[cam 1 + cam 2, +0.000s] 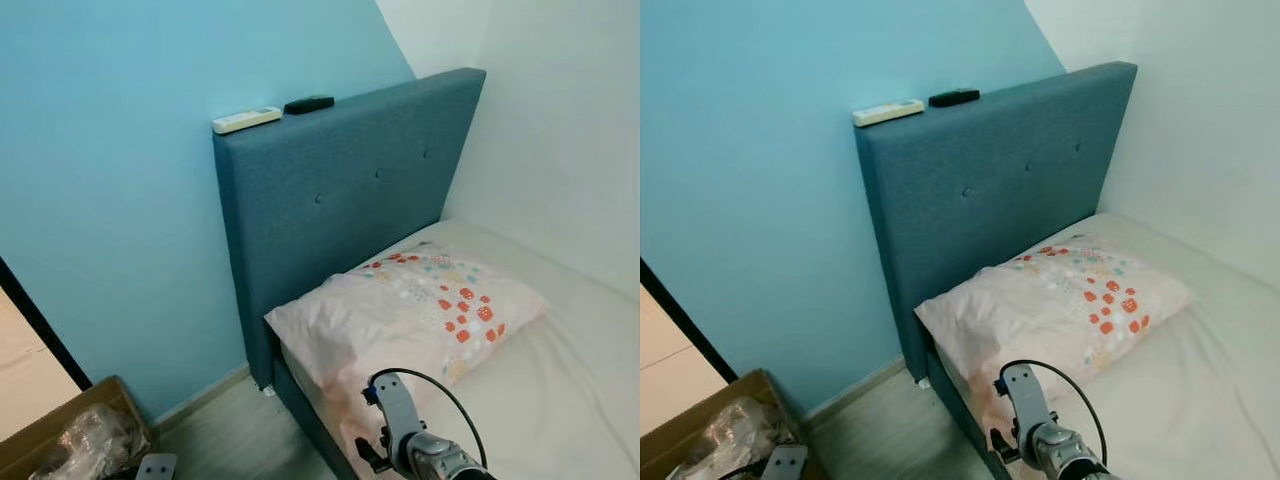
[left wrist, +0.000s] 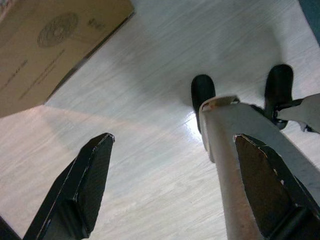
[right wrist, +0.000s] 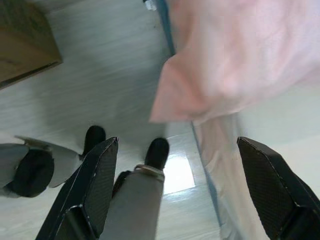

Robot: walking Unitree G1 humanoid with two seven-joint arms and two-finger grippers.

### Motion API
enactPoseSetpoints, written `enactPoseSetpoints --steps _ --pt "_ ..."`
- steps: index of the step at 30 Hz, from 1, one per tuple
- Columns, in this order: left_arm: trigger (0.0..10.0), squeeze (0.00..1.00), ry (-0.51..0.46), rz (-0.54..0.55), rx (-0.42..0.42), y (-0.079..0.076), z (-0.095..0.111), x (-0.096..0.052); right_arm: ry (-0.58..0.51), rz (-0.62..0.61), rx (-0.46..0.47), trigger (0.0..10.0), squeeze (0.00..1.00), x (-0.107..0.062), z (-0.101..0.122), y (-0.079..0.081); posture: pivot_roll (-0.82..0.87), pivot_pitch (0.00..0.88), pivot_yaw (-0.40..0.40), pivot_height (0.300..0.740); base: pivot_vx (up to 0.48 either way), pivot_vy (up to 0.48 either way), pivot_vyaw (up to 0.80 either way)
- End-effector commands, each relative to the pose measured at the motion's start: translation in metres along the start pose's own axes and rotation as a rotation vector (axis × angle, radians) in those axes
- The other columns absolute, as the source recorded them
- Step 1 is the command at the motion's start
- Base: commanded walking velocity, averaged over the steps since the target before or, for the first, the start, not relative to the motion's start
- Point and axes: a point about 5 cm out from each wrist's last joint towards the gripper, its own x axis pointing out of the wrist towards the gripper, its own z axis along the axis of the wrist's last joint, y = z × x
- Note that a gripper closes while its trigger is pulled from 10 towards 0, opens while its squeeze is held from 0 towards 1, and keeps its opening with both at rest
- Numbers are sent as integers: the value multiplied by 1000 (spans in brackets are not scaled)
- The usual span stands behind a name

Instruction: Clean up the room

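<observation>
The pillow (image 1: 410,310) hangs over the bed's edge just beside the right claw (image 3: 175,190), both claws released and empty.

Cardboard box (image 1: 60,425) cut by frame edge (contents unclear); pillow (image 3: 240,55) blurred.

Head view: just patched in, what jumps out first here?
The tall blue headboard against the light blue wall, with a white remote and a black remote lying on its top edge. Below it, a pink patterned pillow overhangs the mattress corner; a cardboard box sits on the floor, left.
</observation>
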Motion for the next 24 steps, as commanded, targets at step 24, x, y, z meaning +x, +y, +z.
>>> enactPoseSetpoints --steps 24 --pt "10000 0 12 -12 19 -5 -8 -1 9 -12 -1 10000 0 0 1 -1 -110 0 -30 740 -327 0 -108"
